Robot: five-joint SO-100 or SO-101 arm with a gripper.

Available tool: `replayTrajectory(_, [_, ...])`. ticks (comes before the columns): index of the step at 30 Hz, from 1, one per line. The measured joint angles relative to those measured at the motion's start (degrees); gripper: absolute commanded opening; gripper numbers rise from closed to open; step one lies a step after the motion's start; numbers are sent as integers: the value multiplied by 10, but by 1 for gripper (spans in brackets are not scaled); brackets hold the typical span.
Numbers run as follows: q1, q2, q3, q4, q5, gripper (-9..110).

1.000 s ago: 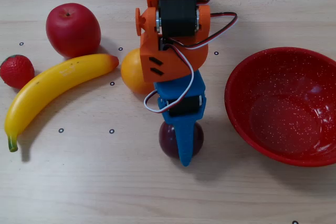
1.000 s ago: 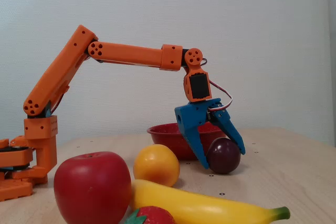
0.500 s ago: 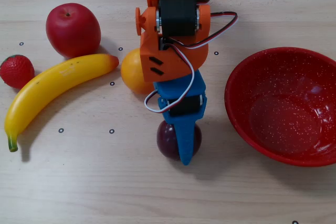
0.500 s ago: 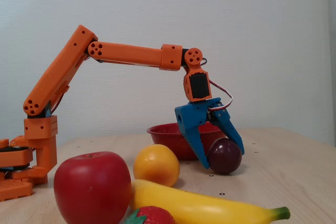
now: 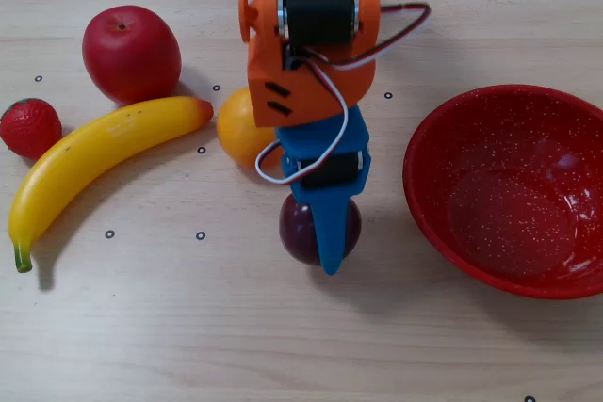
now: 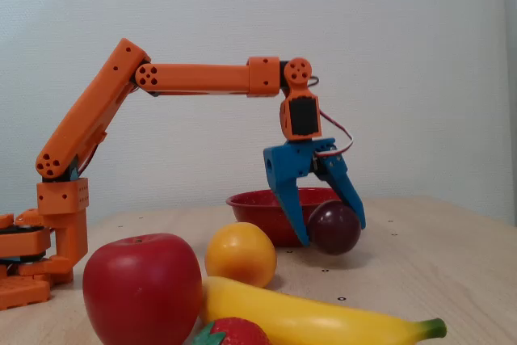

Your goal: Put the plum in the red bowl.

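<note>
Straddling the glossy dark purple plum (image 6: pixel 334 229) mid-bench, the blue two-finger gripper (image 6: pixel 331 232) closes around it, ready for lifting toward the speckled red bowl (image 5: pixel 509 190).

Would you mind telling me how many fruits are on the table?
5: strawberry far left, apple, banana, orange, and plum between the end effector's fingers.

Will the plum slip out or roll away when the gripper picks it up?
Probably slippery: the plum is round and glossy, and the gripper has smooth, narrow blue fingers on either side of it. If let go, it would likely roll on the flat table. It looks like a stiff toy, so squeezing probably won't squash it.
</note>
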Motion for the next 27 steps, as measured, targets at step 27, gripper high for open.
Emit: replayTrajectory(27, [246, 251, -29, 19, -93, 0])
